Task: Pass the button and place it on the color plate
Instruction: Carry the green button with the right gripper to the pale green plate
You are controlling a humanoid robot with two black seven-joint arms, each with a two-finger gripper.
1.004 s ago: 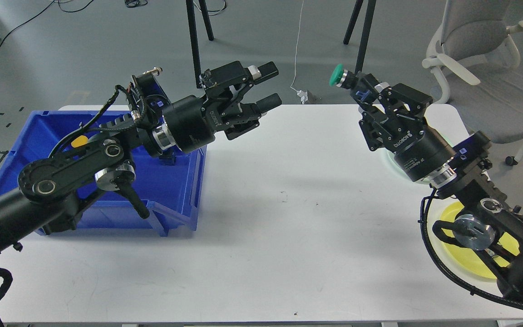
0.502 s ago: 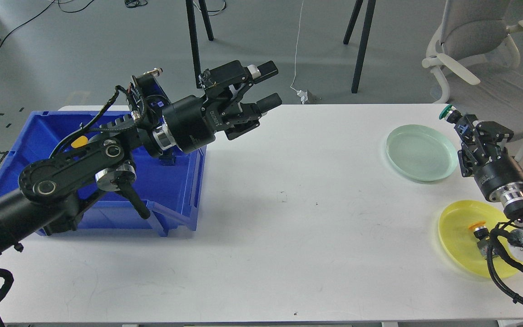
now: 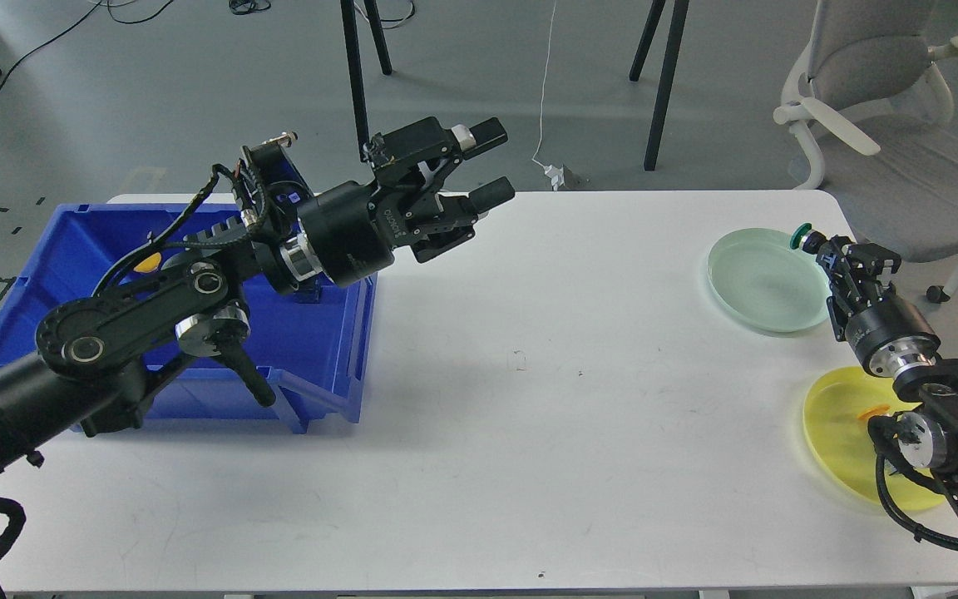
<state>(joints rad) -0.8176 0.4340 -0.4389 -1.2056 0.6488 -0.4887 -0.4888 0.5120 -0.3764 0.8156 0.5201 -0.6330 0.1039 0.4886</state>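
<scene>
Nearest on the right, a yellow plate (image 3: 841, 433) is seen partly covered by the right arm, with something orange (image 3: 871, 411) lying on it. Just beyond, the right gripper (image 3: 820, 247) is clamped on the green button (image 3: 799, 239), cap pointing up-left, held at the far right rim of the green plate (image 3: 766, 279). The button's long axis is tilted along the jaws; the plate lies left of and nearer than the cap, so a short move inward and down is likely needed. Open table (image 3: 545, 374) is left around both plates, though the table edge is close on the right. Near the middle, the left gripper (image 3: 491, 162) is held above the table beside the blue bin (image 3: 71, 241), jaws wide and empty.
</scene>
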